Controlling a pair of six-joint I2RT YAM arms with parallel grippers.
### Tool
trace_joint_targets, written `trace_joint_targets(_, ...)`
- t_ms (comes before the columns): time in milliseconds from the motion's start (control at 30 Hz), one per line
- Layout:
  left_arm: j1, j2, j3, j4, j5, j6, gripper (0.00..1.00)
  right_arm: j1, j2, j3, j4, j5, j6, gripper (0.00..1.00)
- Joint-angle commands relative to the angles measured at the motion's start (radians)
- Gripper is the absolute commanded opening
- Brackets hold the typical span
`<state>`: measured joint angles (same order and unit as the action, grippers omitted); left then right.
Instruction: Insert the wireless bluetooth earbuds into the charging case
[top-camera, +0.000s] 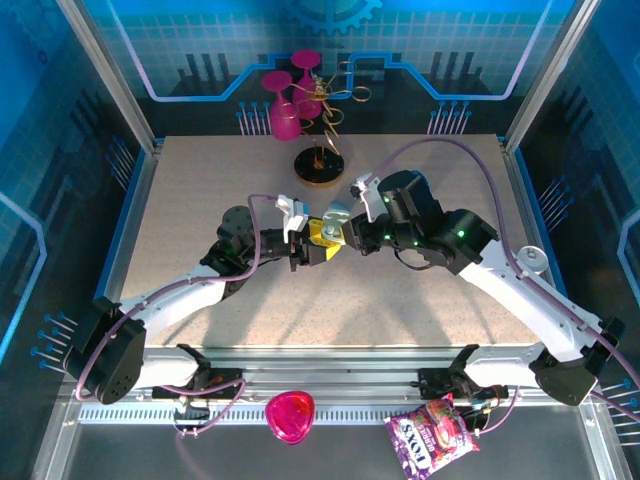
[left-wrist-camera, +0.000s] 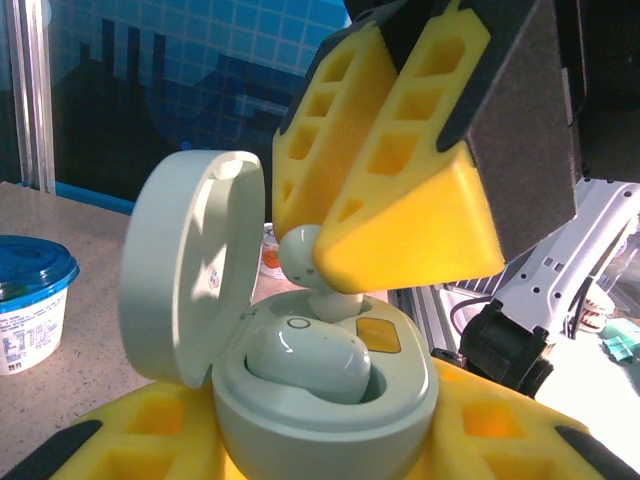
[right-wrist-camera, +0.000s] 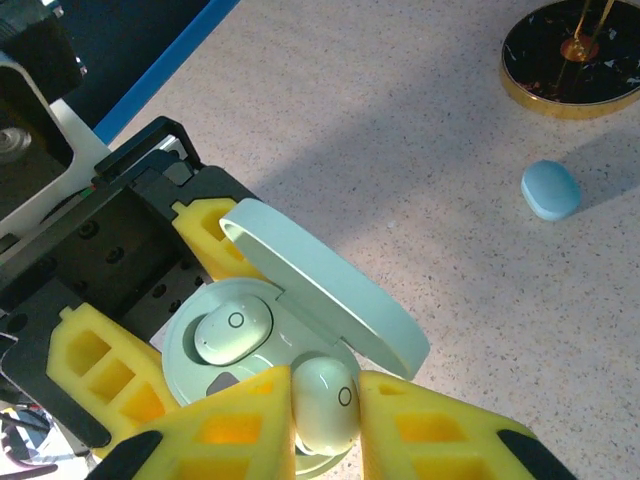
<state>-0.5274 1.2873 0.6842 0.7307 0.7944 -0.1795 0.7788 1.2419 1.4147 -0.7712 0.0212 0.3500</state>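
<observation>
My left gripper (top-camera: 303, 251) is shut on the pale green charging case (left-wrist-camera: 330, 410), gripping its body between yellow fingers (left-wrist-camera: 510, 430). The case's lid (left-wrist-camera: 190, 270) stands open. One earbud (left-wrist-camera: 305, 360) sits in its socket, and it shows again as the seated earbud (right-wrist-camera: 232, 330) in the right wrist view. My right gripper (right-wrist-camera: 325, 425) is shut on a second earbud (right-wrist-camera: 325, 400) directly over the case. That earbud (left-wrist-camera: 300, 255) hangs from the right gripper's fingers (left-wrist-camera: 400, 200), its lower end reaching into the other socket.
A light blue pebble-shaped case (right-wrist-camera: 551, 189) lies on the speckled table near a black and gold round stand (right-wrist-camera: 580, 45). A blue-lidded cup (left-wrist-camera: 30, 295) stands to the right. Pink glasses (top-camera: 290, 100) are at the back, and a snack bag (top-camera: 435, 440) is below the front edge.
</observation>
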Motion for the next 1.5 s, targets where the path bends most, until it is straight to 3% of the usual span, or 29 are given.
trace_joint_targets(0,0.005,-0.019,0.037,0.024,0.021,-0.009,0.32,0.018,-0.006,-0.005,-0.036,-0.026,-0.032,0.19)
trace_joint_targets(167,0.004,-0.02,0.033,0.029,0.022,-0.01,0.32,0.028,0.005,0.002,-0.057,-0.034,-0.049,0.2)
trace_joint_targets(367,0.004,-0.023,0.031,0.038,0.025,-0.009,0.32,0.031,-0.003,0.014,-0.04,-0.019,-0.041,0.3)
trace_joint_targets(500,0.005,-0.021,0.026,0.038,0.029,-0.003,0.32,0.03,-0.045,-0.009,0.011,0.009,-0.019,0.46)
trace_joint_targets(667,0.005,-0.021,0.016,0.048,0.029,0.022,0.32,0.022,-0.126,-0.079,0.12,0.012,0.01,0.57)
trace_joint_targets(933,0.005,-0.059,0.003,-0.012,0.071,0.133,0.32,-0.092,-0.124,-0.093,0.236,-0.096,0.159,0.83)
trace_joint_targets(1200,0.004,-0.096,0.003,-0.068,0.098,0.184,0.33,-0.148,-0.023,-0.019,0.144,-0.124,0.173,0.83)
trace_joint_targets(1467,0.005,-0.102,0.002,-0.054,0.04,0.16,0.33,-0.14,-0.053,-0.074,0.151,-0.218,0.157,0.82)
